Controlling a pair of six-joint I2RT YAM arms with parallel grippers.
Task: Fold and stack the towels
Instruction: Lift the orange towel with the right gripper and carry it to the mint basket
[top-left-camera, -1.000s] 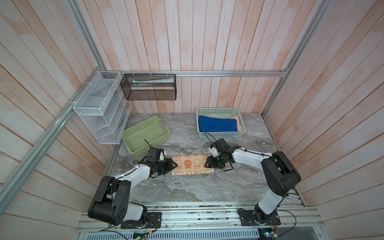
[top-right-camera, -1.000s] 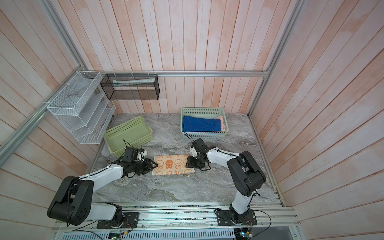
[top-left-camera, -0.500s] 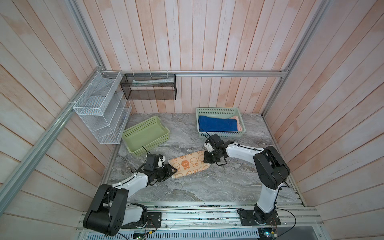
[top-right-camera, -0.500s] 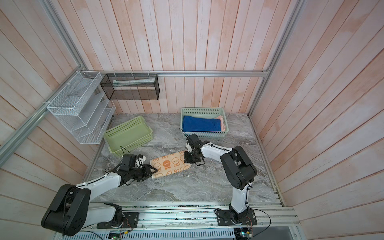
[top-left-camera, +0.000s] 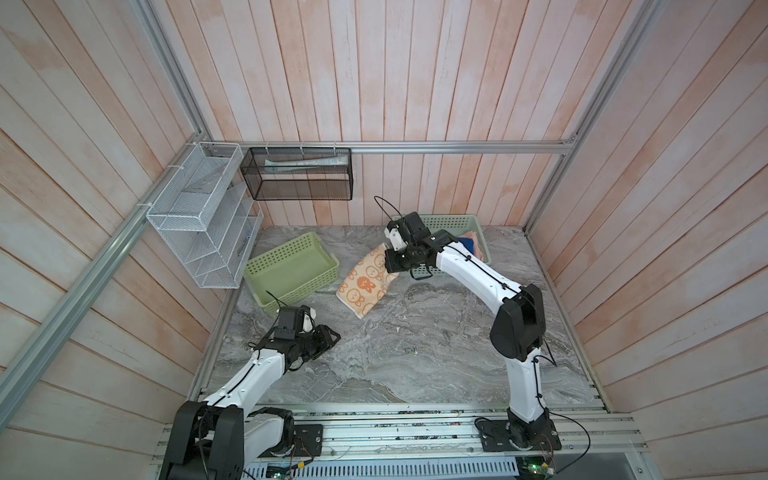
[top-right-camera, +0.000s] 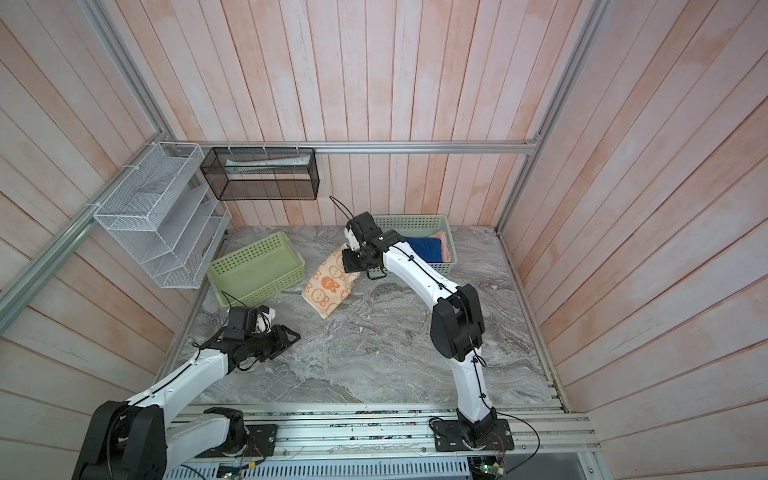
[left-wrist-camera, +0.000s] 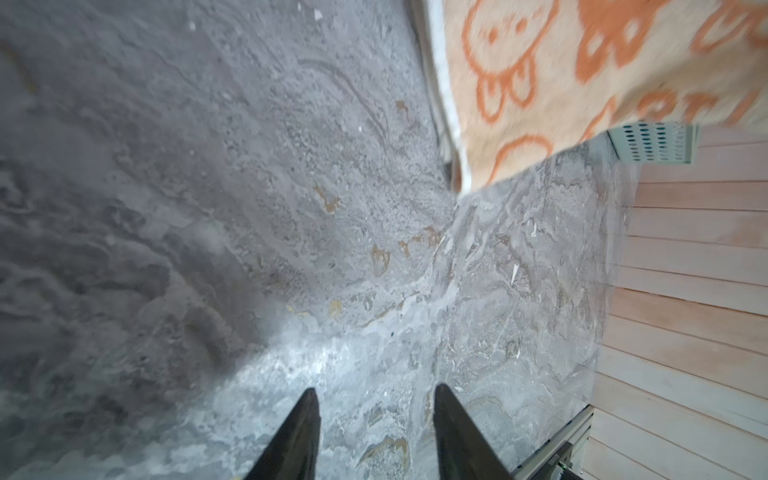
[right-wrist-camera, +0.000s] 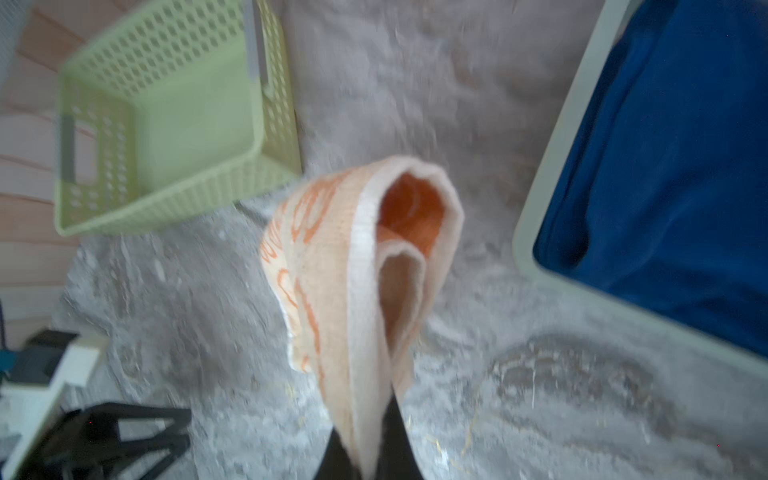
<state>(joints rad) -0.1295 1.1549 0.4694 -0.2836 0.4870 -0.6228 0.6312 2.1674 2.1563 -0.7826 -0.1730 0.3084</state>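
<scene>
The cream towel (top-left-camera: 368, 282) (top-right-camera: 330, 284) with orange cartoon figures hangs folded between the two baskets, its low corner close to the marble. My right gripper (top-left-camera: 392, 266) (top-right-camera: 352, 262) (right-wrist-camera: 365, 449) is shut on its upper end; in the right wrist view the cloth (right-wrist-camera: 361, 270) loops out from the pinched jaws. My left gripper (top-left-camera: 328, 334) (top-right-camera: 291, 334) (left-wrist-camera: 376, 392) stands open and empty near the front left, well apart from the towel (left-wrist-camera: 582, 62). A blue towel (top-right-camera: 424, 247) (right-wrist-camera: 665, 166) and a pink towel (top-right-camera: 444, 245) lie in the back basket (top-left-camera: 473, 220) (top-right-camera: 415, 218).
An empty lime-green basket (top-left-camera: 291, 266) (top-right-camera: 253, 270) (right-wrist-camera: 166, 124) sits at the back left of the grey marble table (top-left-camera: 415, 340). A white wire rack (top-left-camera: 199, 216) and a black mesh basket (top-left-camera: 299, 174) hang on the walls.
The towel lay flat between both grippers. My right gripper shut on its end and lifted it toward the back. My left gripper came off it and drew back to the front left.
</scene>
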